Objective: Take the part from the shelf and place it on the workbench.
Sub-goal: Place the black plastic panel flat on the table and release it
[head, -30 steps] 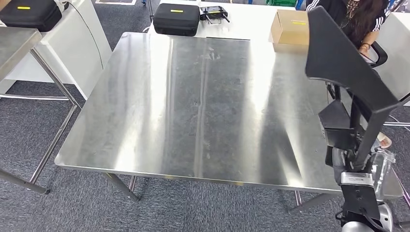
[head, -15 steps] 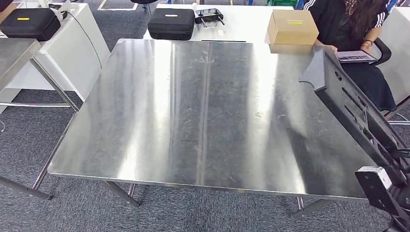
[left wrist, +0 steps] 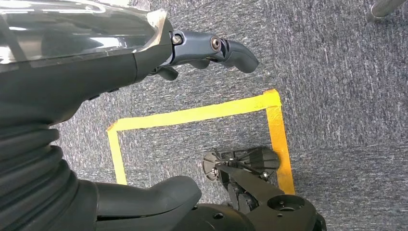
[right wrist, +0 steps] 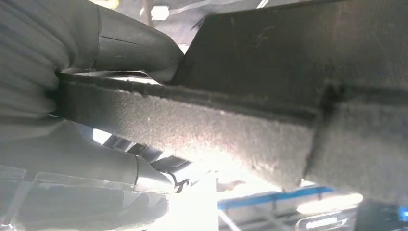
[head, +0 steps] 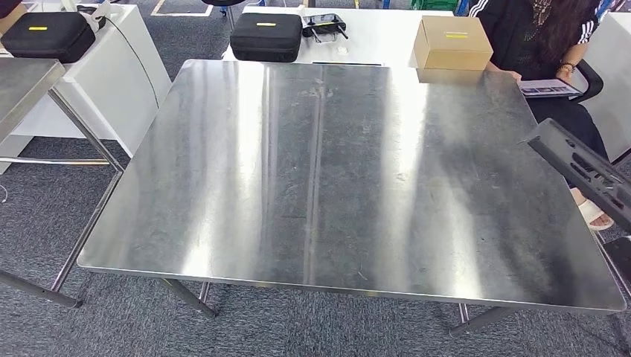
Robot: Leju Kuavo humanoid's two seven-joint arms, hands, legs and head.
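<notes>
Part: I see the black part at the right edge of my head view, tilted, its slotted face up, hanging over the right side of the steel tabotop's far corner region rather than lying on it; up close in the right wrist view it is a rough, dark bar.
Right hand: my right hand grasps the part, thumb on one side and fingers on the other.
Left hand: my left hand hangs over grey carpet, fingers released and holding nothing.
Tabletop: the steel tabletop shines in front of me.
Beyond: a cardboard box and a black case sit on a white table behind; a seated person is at far right.
Floor: yellow tape marks a square on the carpet.
</notes>
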